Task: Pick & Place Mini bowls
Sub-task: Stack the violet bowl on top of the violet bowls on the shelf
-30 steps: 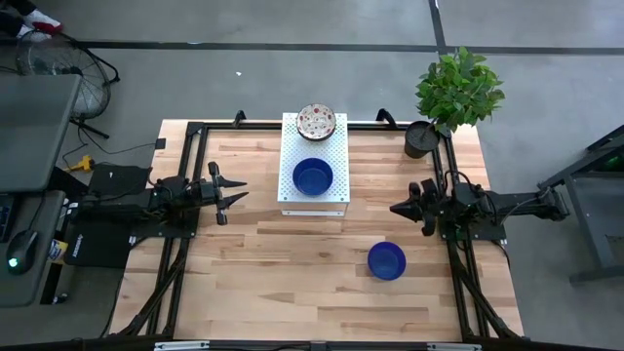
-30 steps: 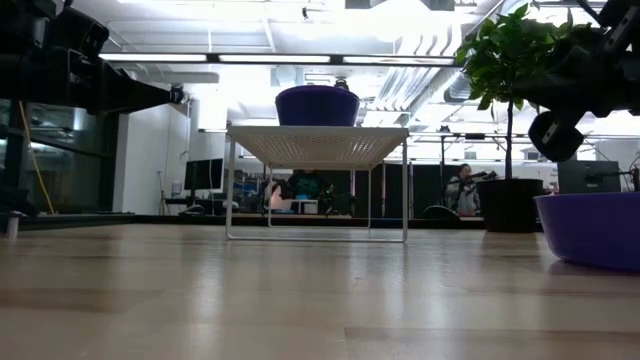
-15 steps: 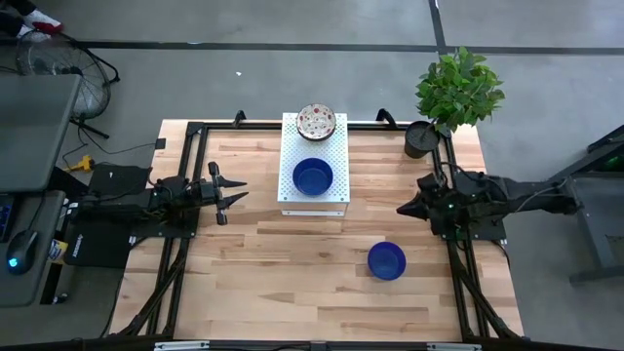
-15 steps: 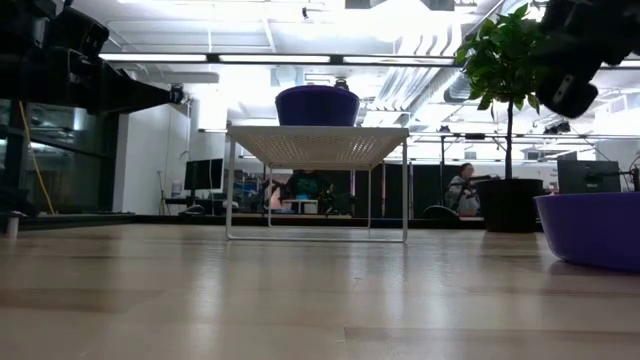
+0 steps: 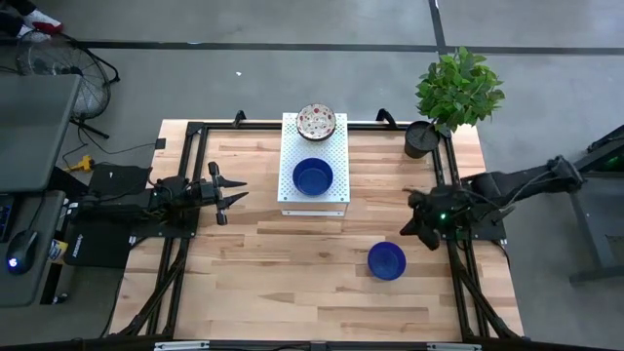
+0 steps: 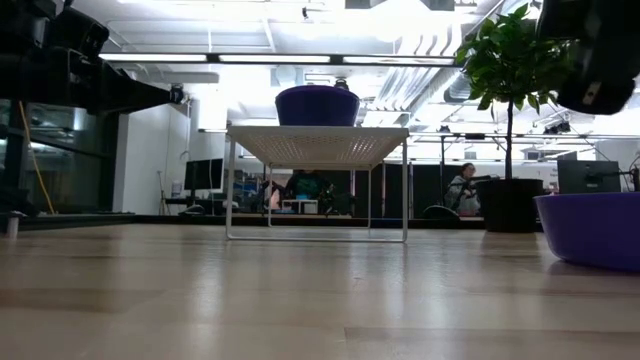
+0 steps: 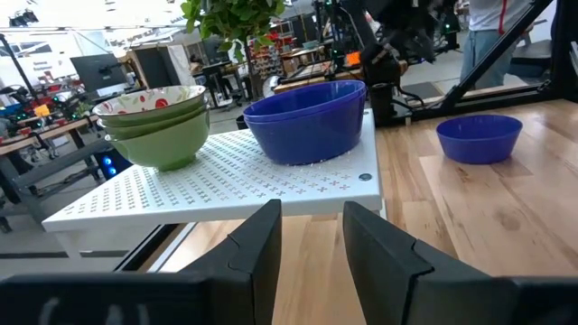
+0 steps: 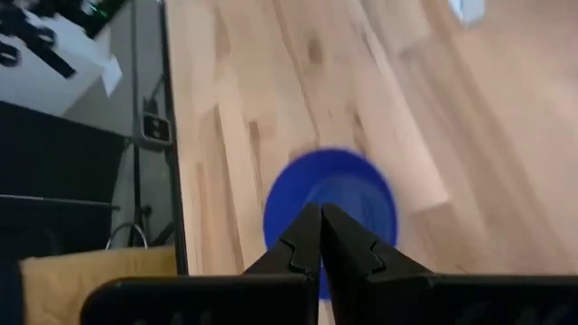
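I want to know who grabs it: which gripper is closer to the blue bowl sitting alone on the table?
Right. The right gripper hovers just beside the blue bowl, pointing toward it. The left gripper waits far across the table.

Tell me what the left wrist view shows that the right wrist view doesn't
Only the left wrist view shows the white perforated stand carrying stacked blue bowls and the stack topped by a floral bowl, plus the open left gripper. Only the right wrist view shows the shut right gripper pointing down over the table. Both show the lone blue bowl on the wooden table.
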`<action>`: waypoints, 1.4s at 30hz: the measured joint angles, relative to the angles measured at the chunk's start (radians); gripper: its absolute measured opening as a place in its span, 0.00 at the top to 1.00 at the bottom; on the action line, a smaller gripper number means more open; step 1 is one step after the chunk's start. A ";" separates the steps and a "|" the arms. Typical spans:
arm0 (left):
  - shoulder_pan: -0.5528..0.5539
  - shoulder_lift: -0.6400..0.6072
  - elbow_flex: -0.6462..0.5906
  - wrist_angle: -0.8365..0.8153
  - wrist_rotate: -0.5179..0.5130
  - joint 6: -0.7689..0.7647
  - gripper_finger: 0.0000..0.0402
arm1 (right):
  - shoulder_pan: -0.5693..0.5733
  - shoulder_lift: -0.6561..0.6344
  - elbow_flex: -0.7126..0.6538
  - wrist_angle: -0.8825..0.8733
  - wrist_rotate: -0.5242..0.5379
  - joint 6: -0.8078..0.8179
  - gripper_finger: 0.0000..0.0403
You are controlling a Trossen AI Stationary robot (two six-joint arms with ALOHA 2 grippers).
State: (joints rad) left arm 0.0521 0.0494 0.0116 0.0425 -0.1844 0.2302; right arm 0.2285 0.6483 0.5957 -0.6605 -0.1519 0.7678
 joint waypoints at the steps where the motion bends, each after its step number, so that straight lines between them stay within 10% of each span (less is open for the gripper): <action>1: 0.000 0.000 0.000 0.000 0.000 0.000 0.71 | 0.024 0.017 0.000 0.000 0.013 0.024 1.00; 18: 0.000 0.000 0.000 0.000 0.000 0.000 0.71 | 0.278 0.477 0.162 -0.014 0.113 0.046 0.99; 33: 0.000 0.000 0.000 0.000 0.000 0.000 0.71 | 0.264 0.743 0.305 -0.179 0.199 -0.172 0.64; 42: 0.000 0.000 0.000 0.000 0.000 0.000 0.71 | 0.213 0.779 0.305 -0.232 0.207 -0.097 0.60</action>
State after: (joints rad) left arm 0.0521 0.0494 0.0116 0.0428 -0.1844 0.2302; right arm 0.4414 1.4269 0.9005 -0.8926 0.0548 0.6706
